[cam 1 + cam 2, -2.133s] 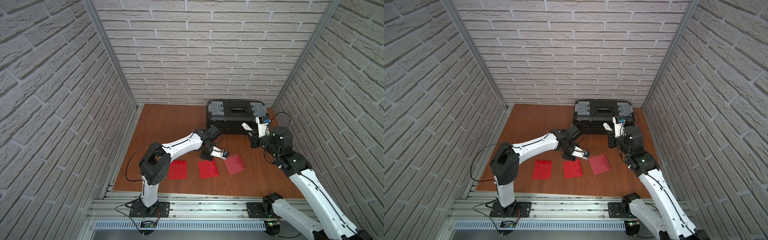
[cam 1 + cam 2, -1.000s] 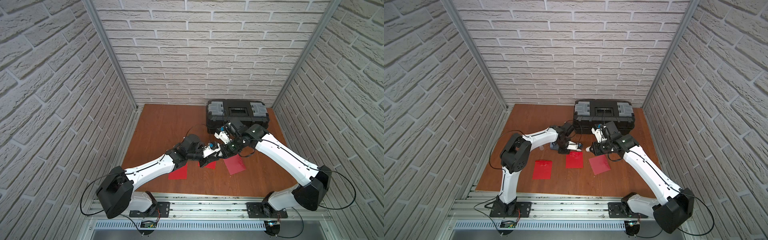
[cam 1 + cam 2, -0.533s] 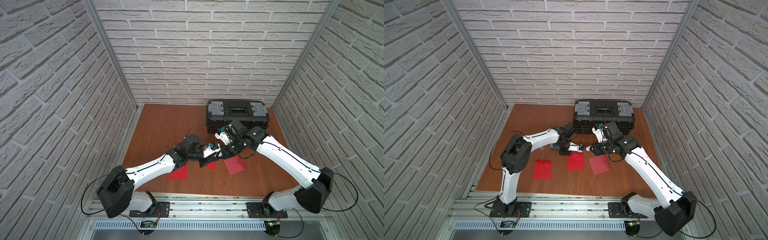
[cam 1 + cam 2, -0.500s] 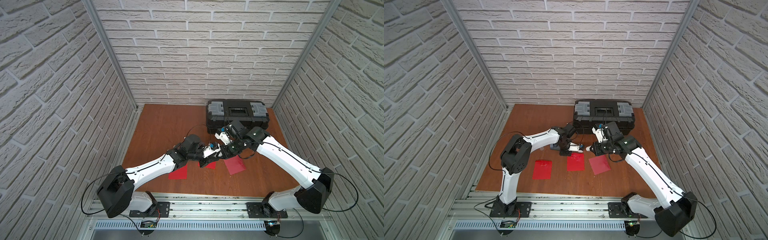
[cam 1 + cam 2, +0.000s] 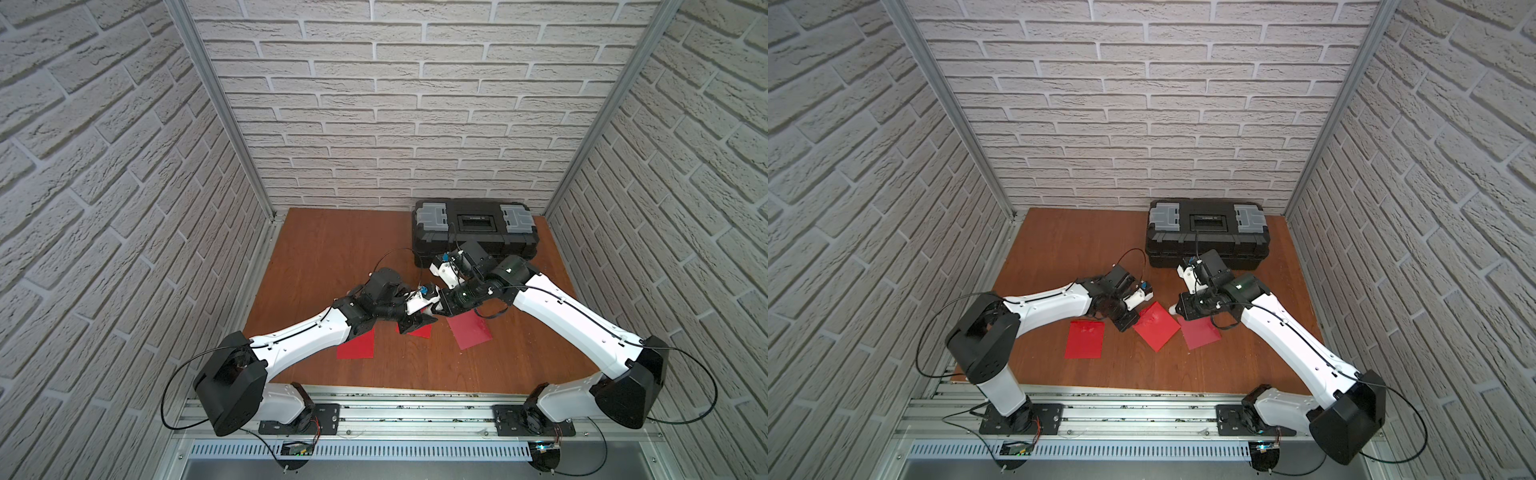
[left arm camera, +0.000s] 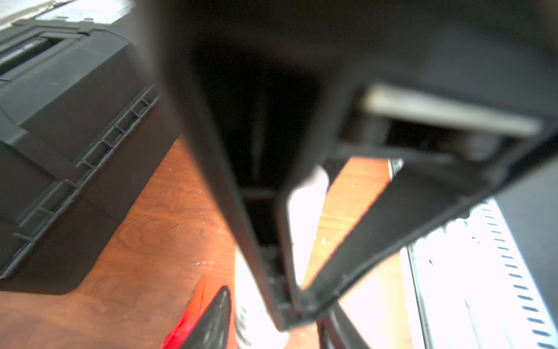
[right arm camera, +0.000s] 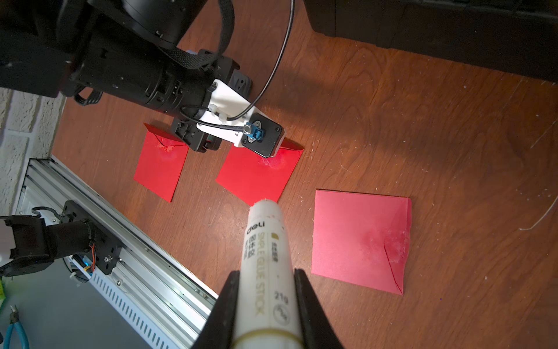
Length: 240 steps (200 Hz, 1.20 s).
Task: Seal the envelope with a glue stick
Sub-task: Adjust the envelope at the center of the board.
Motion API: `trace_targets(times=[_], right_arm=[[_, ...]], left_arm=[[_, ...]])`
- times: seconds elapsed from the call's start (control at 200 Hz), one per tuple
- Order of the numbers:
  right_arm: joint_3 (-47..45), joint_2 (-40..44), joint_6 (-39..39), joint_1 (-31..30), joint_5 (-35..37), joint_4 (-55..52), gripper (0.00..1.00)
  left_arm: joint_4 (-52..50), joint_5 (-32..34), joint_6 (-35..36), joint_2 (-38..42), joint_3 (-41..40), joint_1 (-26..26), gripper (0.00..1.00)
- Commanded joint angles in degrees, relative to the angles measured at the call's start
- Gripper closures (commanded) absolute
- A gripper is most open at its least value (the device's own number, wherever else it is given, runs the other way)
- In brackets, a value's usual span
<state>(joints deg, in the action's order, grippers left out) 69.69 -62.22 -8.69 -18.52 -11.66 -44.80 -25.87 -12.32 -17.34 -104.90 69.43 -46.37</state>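
Three red envelopes lie in a row on the wooden floor: the left envelope (image 5: 1084, 338), the middle envelope (image 5: 1156, 326) and the right envelope (image 5: 1200, 332). My right gripper (image 7: 265, 302) is shut on the white glue stick (image 7: 265, 256), whose tip points toward the middle envelope (image 7: 256, 175). In a top view my left gripper (image 5: 1126, 322) sits at that envelope's left corner, apart from the right gripper (image 5: 1179, 309). In a top view the left gripper (image 5: 417, 323) nearly meets the right gripper (image 5: 440, 307). In the left wrist view the left gripper (image 6: 273, 317) has its jaws apart around a blurred white thing. Whether it grips that thing is unclear.
A black toolbox (image 5: 1208, 232) stands at the back right, close behind the right wrist. The aluminium rail (image 5: 1142, 411) runs along the front edge. Brick walls close in on three sides. Blue-handled pliers (image 7: 15, 332) lie beyond the rail.
A top view shows the middle envelope turned askew and my left gripper lowered to its corner. The right gripper keeps its hold on the glue stick.
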Motion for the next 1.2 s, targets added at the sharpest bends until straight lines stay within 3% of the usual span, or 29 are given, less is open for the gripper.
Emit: trace_targets(times=[0.0,0.12,0.37,0.575,0.735,0.895,0.98,1.195], right_arm=[[3.6,-2.6,-2.3,-3.3,-3.7,-7.9,0.97],[6.9,-6.2,-2.8,-5.8,-5.2,-13.0,0.97],[11.9,-13.3,-2.4,-10.7,-6.4,-19.6,0.97],[15.0,-19.6,-1.8,-12.5,-8.0,-22.9,0.98],[16.2,-22.8,-1.4,-13.6,-10.7,-24.4,0.98],[17.4,-24.4,-1.4,-14.6,-10.7,-25.4,0.98],[18.1,-24.9,-1.6,-15.1,-11.2,-25.3,0.98],[19.4,-26.1,-1.7,-16.8,-13.1,-25.2,0.98]], left_arm=[[6.0,-0.2,-8.2,0.9,-2.5,-0.8,0.68],[7.3,1.3,-7.9,4.3,-6.1,0.0,0.59],[14.3,3.2,-6.7,13.0,-14.5,0.8,0.55],[18.2,1.8,5.0,21.0,-17.3,1.1,0.54],[21.7,-6.9,20.7,27.7,-19.9,1.1,0.51],[25.3,-16.0,28.8,32.6,-23.1,1.1,0.42],[26.8,-18.8,29.8,32.9,-23.5,1.2,0.39],[30.7,-18.2,28.0,29.5,-21.9,0.6,0.36]])
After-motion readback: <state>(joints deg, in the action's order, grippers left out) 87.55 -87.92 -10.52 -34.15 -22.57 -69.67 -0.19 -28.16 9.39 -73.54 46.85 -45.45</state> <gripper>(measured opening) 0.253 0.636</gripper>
